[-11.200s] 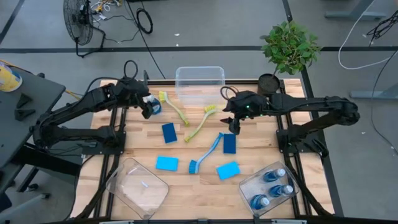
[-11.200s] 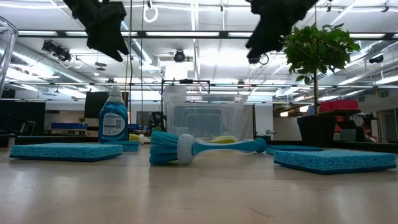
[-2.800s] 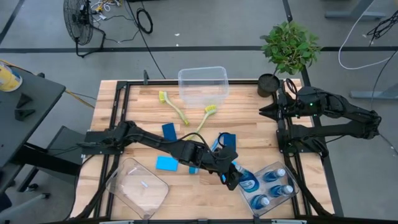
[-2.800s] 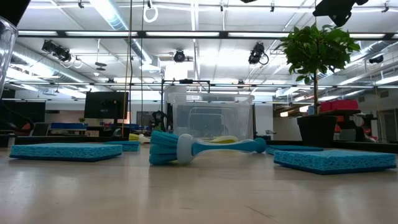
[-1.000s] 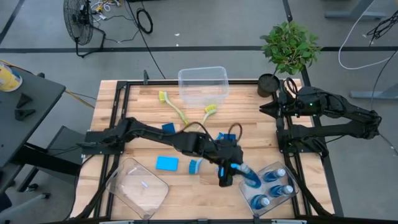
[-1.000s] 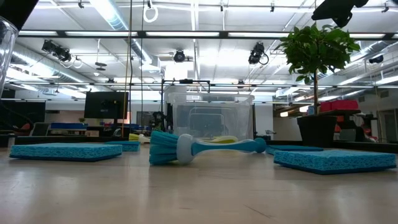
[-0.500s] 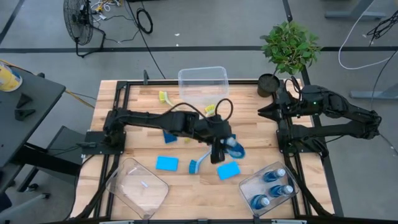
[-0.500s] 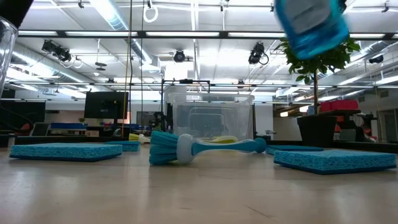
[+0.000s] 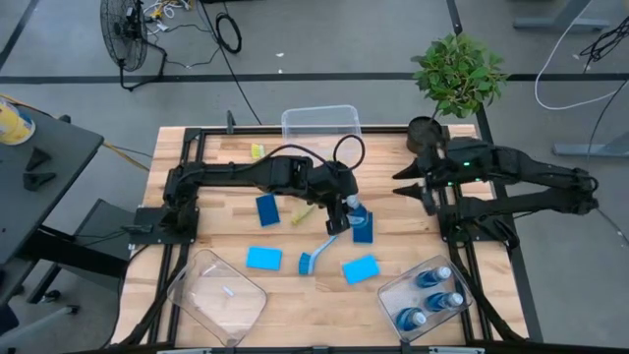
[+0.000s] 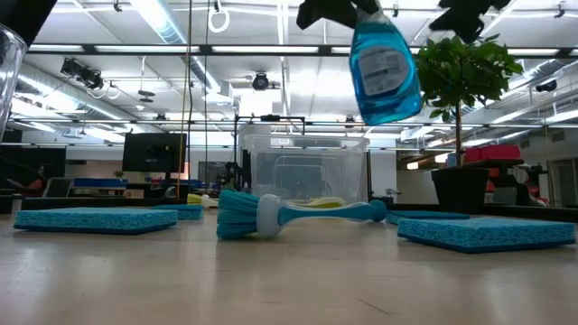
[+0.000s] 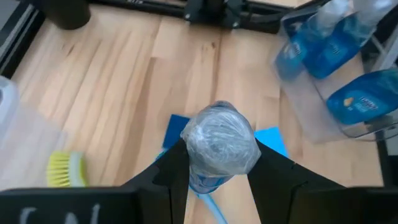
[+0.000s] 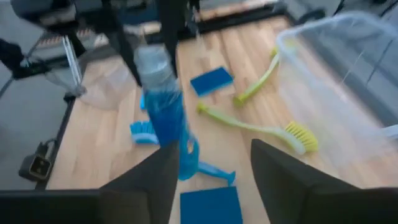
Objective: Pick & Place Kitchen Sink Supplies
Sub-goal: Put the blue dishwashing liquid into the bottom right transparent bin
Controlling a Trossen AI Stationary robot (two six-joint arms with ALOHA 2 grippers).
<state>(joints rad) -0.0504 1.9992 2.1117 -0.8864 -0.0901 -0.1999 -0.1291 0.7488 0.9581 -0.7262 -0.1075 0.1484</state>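
Observation:
My left gripper [image 9: 347,203] hangs over the middle of the table, shut on a blue soap bottle [image 10: 384,68]. Below it lies a dark blue sponge [image 9: 364,228]. My right gripper [image 9: 405,187] is open, level with the bottle and to its right, apart from it; its wrist view faces the bottle [image 12: 166,106]. Three more bottles [image 9: 429,295] stand in a clear bin at the near right corner. Flat on the table lie another dark blue sponge [image 9: 267,209], two light blue ones [image 9: 263,258] [image 9: 361,268], a blue brush [image 9: 322,248] and a yellow-green brush [image 9: 305,211]. Another yellow-green brush head [image 9: 257,150] shows beyond my left arm. My left gripper pinches the soap bottle by its top, at the cap and neck [image 11: 221,140], between its two fingers [image 11: 171,168]. They come from above, pointing down. The bottle hangs below them, lifted well clear of the table and tilted slightly.
An empty clear bin [image 9: 317,128] stands at the far edge, and another [image 9: 216,295] at the near left corner. A potted plant [image 9: 457,74] stands at the far right corner. Bare wood shows between the sponges and the near edge.
My left gripper has carried the bottle up and away from the near-right bin of bottles, toward the far edge and the table's middle. The bottle, tipped half a second ago, now hangs nearly upright. My right gripper has moved toward the table's left, closer to the bottle.

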